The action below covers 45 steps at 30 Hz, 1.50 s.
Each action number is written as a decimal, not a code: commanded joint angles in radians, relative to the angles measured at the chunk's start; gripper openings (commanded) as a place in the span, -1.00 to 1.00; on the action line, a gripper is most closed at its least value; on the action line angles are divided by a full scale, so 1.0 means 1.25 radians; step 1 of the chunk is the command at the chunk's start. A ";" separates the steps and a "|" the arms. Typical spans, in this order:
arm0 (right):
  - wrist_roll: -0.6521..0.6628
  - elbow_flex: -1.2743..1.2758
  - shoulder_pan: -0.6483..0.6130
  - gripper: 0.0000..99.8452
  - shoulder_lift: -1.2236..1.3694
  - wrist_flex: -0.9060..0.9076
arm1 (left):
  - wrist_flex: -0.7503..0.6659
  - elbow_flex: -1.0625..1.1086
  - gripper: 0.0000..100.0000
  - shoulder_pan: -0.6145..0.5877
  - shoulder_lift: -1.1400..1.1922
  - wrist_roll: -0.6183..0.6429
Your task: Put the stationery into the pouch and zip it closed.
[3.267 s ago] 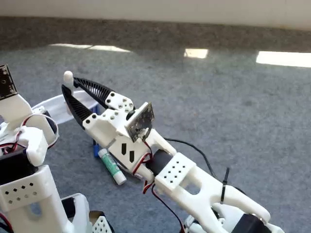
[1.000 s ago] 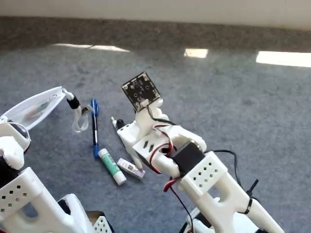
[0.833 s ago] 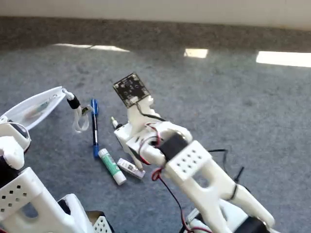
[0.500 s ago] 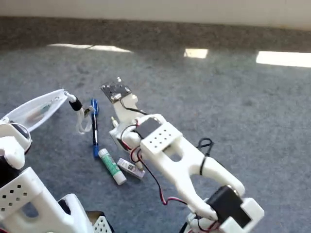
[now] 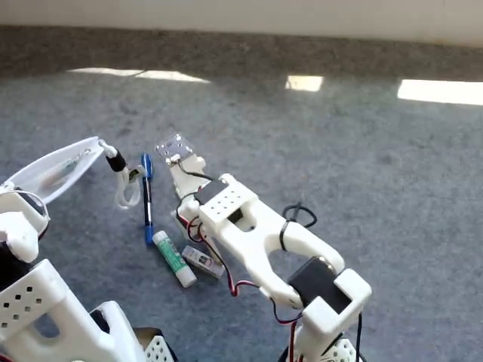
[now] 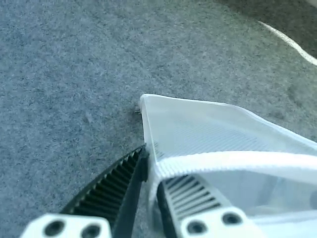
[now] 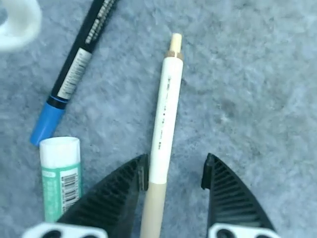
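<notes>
Stationery [image 5: 172,259] lies on sunlit grey carpet [image 5: 362,173].

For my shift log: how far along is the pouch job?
Done: nothing certain yet. In hand: left pincer grips the pouch; right pincer is open around the cream pen. Left: that pen, blue pen, glue stick and a small white item lie on the carpet; then zipping.

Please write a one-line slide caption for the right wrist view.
Open right gripper straddling a cream pen on the grey carpet, with a blue-capped marker and a glue stick alongside.
</notes>
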 commanded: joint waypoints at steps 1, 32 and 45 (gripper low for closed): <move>-0.009 -0.036 0.007 -0.65 -0.003 -0.019 | -0.021 -0.013 -0.99 -0.010 -0.004 0.011; -0.007 -0.250 0.009 -0.68 0.190 0.006 | -0.025 -0.012 -0.99 -0.017 -0.001 0.011; -0.004 -0.369 0.012 -0.99 0.262 0.176 | -0.025 -0.012 -0.99 -0.017 -0.001 0.011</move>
